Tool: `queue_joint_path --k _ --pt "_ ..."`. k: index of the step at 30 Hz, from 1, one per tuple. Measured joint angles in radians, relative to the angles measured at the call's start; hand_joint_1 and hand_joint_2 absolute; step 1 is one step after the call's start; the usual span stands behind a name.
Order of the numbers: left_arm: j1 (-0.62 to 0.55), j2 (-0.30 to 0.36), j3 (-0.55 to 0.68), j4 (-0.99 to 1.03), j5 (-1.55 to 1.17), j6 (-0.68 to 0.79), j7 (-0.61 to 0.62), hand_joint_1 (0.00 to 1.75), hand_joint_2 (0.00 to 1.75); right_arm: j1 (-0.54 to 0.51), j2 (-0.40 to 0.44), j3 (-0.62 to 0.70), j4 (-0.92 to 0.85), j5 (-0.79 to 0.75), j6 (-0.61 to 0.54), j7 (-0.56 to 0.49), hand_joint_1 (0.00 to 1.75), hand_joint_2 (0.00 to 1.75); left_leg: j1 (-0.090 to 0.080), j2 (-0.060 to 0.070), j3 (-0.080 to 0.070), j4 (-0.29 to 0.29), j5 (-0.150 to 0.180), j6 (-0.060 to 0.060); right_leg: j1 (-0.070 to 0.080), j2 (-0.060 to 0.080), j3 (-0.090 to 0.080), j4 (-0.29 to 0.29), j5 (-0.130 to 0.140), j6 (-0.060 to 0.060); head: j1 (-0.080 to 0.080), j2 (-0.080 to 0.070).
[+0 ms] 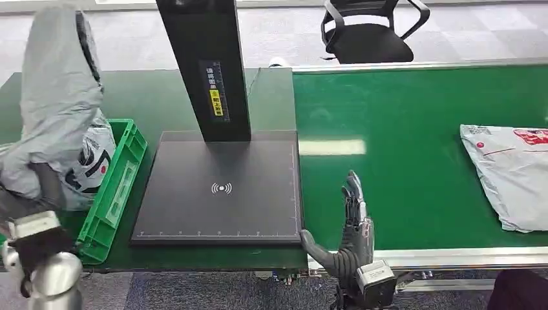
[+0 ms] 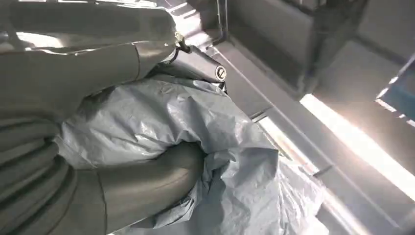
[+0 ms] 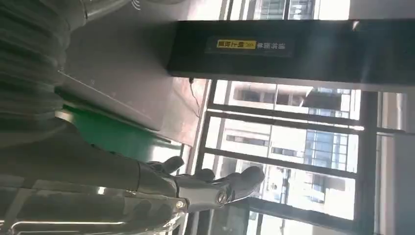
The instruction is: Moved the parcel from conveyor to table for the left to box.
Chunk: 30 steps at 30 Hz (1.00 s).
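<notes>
Left hand (image 2: pixel 98 147) grips a crumpled grey bag (image 2: pixel 195 127), raised above the green crate (image 1: pixel 113 194) at the table's left end — boxing appears to be in hand; crate already holds bagged goods. Right hand (image 1: pixel 349 232) empty, fingers spread and upright at the conveyor's (image 1: pixel 400 110) near edge, beside the black scanner pad (image 1: pixel 220 194). Next parcel (image 1: pixel 510 174) lies on the belt, well apart to the right; judged next move — right hand reaches across, grasps it, carries it to the pad

Head cam looked down from up high over the scanner pad (image 1: pixel 220 190) and conveyor belt (image 1: pixel 400 155); both wrist cams sat close behind their hands, right one sharing the scanner post (image 3: pixel 293 49).
</notes>
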Motion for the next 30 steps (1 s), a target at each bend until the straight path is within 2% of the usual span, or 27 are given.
queue_joint_path --k 3,5,9,18,24,26,27,28,30 --pt "-0.077 0.130 0.119 0.115 0.013 -0.100 0.006 1.75 1.75 0.007 -0.003 -0.007 -0.005 0.000 0.006 0.000 0.00 1.75 0.002 0.003 0.000 0.000 0.000 -0.001 0.002 0.002 0.000 0.001 0.000 -0.002 0.000 0.000" --pt "-0.096 0.181 0.178 0.194 0.007 -0.124 0.000 1.75 1.75 0.021 -0.005 -0.009 -0.012 0.000 0.006 0.000 0.00 1.75 0.002 0.005 0.001 -0.001 0.000 -0.002 0.002 0.005 -0.001 0.001 0.000 -0.003 0.001 0.000" --pt "-0.095 0.234 0.249 0.325 -0.025 -0.134 -0.010 1.75 1.75 0.048 -0.011 -0.011 -0.024 0.000 0.001 -0.005 0.00 1.75 0.002 0.005 -0.001 0.000 0.000 -0.002 0.002 0.005 -0.003 0.000 0.000 -0.002 0.001 0.000" --pt "-0.099 0.269 0.282 0.416 -0.054 -0.140 0.008 1.75 1.75 0.052 -0.014 -0.012 -0.030 0.000 -0.005 -0.008 0.00 1.75 0.002 0.004 -0.001 0.000 -0.001 -0.002 0.002 0.005 -0.003 0.000 0.000 -0.003 0.001 0.000" --pt "-0.200 0.282 0.277 0.600 -0.144 -0.158 0.034 1.75 1.75 0.071 -0.014 -0.004 -0.068 0.008 -0.025 0.005 0.00 1.75 0.002 0.004 -0.001 0.000 0.000 -0.002 0.002 0.004 -0.003 0.000 0.000 -0.003 0.000 0.000" --pt "-0.234 0.282 0.268 0.657 -0.162 -0.163 0.031 1.54 1.75 0.081 -0.014 0.000 -0.082 0.015 -0.031 0.011 0.00 1.75 0.002 0.004 -0.001 0.000 0.000 -0.002 0.002 0.004 -0.002 0.000 0.000 -0.003 0.001 0.000" --pt "-0.244 0.282 0.262 0.681 -0.170 -0.171 0.030 1.50 1.75 0.084 -0.014 0.002 -0.089 0.017 -0.034 0.016 0.00 1.75 0.002 0.004 -0.001 0.000 0.000 -0.002 0.002 0.005 -0.002 0.000 0.000 -0.003 0.001 0.000" --pt "-0.249 0.281 0.253 0.700 -0.177 -0.180 0.030 1.55 1.75 0.088 -0.014 0.002 -0.095 0.019 -0.034 0.019 0.00 1.75 0.002 0.005 -0.001 0.000 -0.001 -0.002 0.002 0.005 -0.003 0.000 0.000 -0.003 0.000 0.000" --pt "-0.253 0.279 0.238 0.721 -0.187 -0.195 0.030 1.48 1.75 0.093 -0.014 0.003 -0.104 0.021 -0.034 0.021 0.00 1.75 0.002 0.005 -0.001 0.000 -0.001 -0.002 0.002 0.005 -0.004 0.000 0.000 -0.003 0.001 0.000"
